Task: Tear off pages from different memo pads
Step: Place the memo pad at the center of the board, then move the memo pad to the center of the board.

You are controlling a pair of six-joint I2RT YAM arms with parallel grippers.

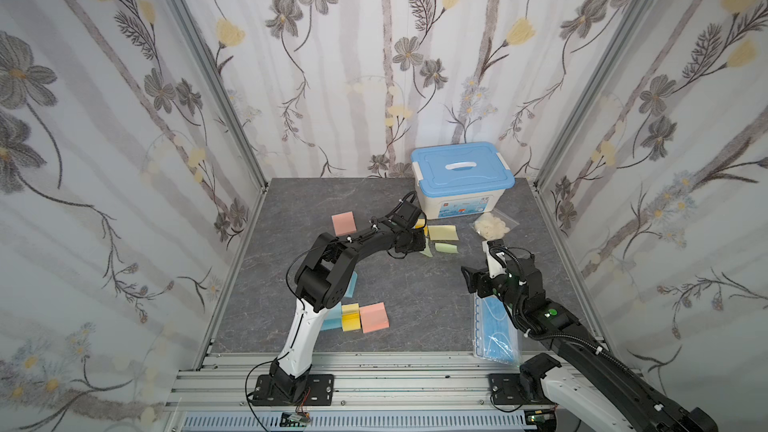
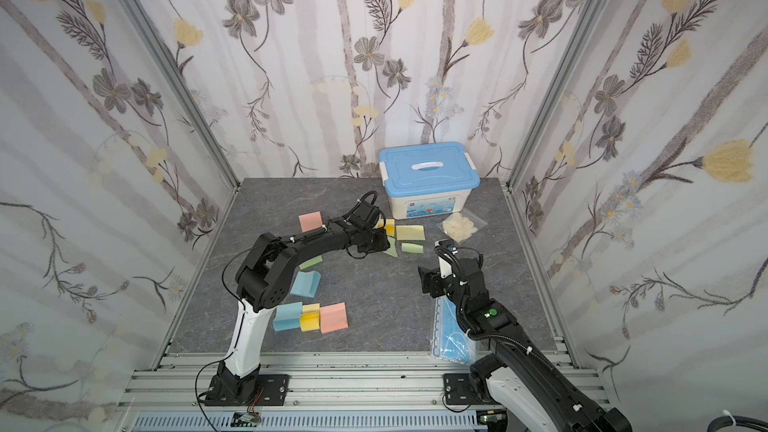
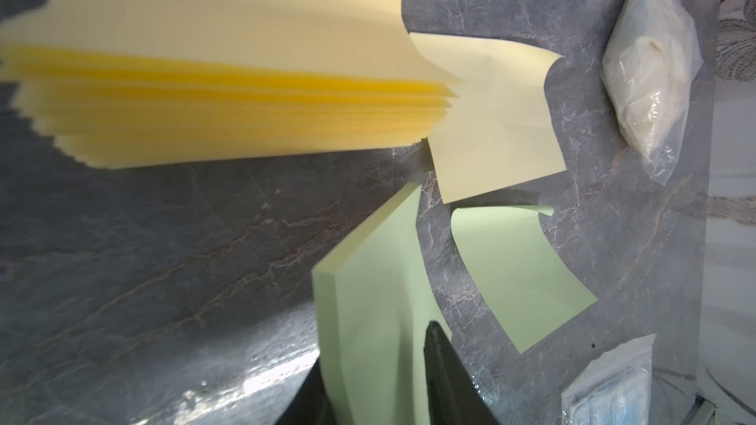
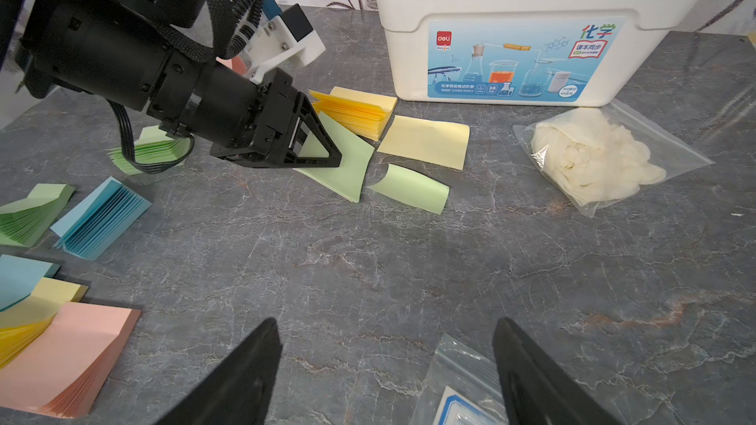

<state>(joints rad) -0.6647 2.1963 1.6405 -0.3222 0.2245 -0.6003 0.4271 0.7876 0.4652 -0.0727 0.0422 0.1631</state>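
Standing at the rail, I see the left gripper (image 4: 323, 153) reaching toward the back of the table (image 1: 415, 284). Its jaws sit either side of a thin green pad (image 4: 343, 161) whose far edge rests on the surface. Whether they pinch it or merely flank it, I cannot tell. The right gripper (image 4: 384, 320) hovers with its jaws wide apart and nothing between them, just above the mask bag (image 1: 494, 326).

Just beside the green pad lie two loose pages, a yellow page (image 4: 425, 141) and a curled green page (image 4: 409, 188). A fanned yellow pad (image 4: 356, 110) sits next to them. So yellow and green look done, to my eye.

I see no loose pink or blue sheet anywhere. The far pink pad (image 1: 343, 223), the blue pad (image 4: 102, 218) and the near pink pad (image 2: 332, 317) in the cluster by the left arm's base probably remain to be torn.

The table is dark grey marbled stone, bare in the middle. A white box (image 1: 461, 168) with a blue lid stands at the back, with a glove bag (image 1: 494, 224) beside it. Flowered wallpaper covers three walls between aluminium posts.
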